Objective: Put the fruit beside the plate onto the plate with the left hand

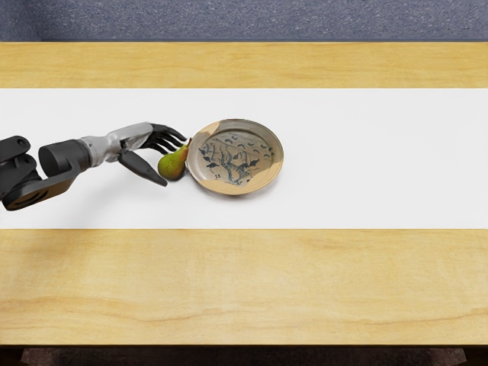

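the left robot hand [143, 149] has its fingers wide, thumb on one side of the pear [174, 162] and fingers on the other, ready to close. the pear lies on the table [244, 282], right beside the left rim of the plate [236, 190], so i think a short lift is enough.

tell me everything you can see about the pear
The pear is small, smooth-skinned and yellow-green, darker on its shaded side. It lies on its side on the white strip of the table, with its narrow end pointing toward the left rim of the plate. It sits right against that rim and is not on the plate. The left hand, open, brackets the pear's left side. Whether it touches the pear cannot be told.
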Available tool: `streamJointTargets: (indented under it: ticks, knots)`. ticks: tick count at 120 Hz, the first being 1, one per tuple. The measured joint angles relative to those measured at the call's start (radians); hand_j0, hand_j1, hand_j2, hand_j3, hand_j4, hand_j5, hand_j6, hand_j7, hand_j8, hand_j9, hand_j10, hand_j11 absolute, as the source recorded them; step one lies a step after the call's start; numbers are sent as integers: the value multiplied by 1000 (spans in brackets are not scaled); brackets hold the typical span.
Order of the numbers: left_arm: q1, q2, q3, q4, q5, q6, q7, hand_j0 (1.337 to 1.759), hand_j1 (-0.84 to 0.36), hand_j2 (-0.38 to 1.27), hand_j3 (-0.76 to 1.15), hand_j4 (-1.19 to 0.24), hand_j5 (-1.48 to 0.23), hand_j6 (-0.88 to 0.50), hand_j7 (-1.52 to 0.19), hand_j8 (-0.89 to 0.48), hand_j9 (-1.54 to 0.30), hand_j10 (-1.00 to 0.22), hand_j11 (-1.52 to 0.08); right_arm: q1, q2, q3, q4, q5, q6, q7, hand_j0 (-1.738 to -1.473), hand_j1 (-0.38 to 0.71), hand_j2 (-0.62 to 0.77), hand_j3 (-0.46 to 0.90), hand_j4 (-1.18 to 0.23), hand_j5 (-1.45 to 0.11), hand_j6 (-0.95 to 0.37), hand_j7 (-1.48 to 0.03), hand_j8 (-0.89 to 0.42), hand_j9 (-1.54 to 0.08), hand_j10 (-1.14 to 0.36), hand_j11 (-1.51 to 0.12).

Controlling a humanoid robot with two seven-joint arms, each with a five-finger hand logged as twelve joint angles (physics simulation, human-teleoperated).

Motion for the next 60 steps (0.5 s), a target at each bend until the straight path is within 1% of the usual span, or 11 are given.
streamJointTargets:
  ticks: [44, 51, 60]
  knots:
    - [0, -2, 6, 7, 5, 8, 1, 1658, -179, 93, 0, -445, -576, -446, -575, -431, -576, -445, -575, -3, 0, 0, 0, 0, 0, 1, -1658, -309, -7, 0, -33, -43, -33, -43, -33, -43, -33, -43]
    - [-3, -22, 6, 17, 5, 8, 1, 1658, -193, 95, 0, -458, -589, -458, -588, -422, -590, -456, -590, -4, 0, 0, 0, 0, 0, 1, -1658, -309, -7, 0, -33, -43, -33, -43, -33, -43, -33, -43]
    - [0, -26, 6, 29, 4, 8, 1, 1658, -206, 99, 0, -474, -601, -474, -600, -460, -606, -469, -606, -5, 0, 0, 0, 0, 0, 1, -1658, -309, -7, 0, -33, -43, -33, -43, -33, -43, -33, -43]
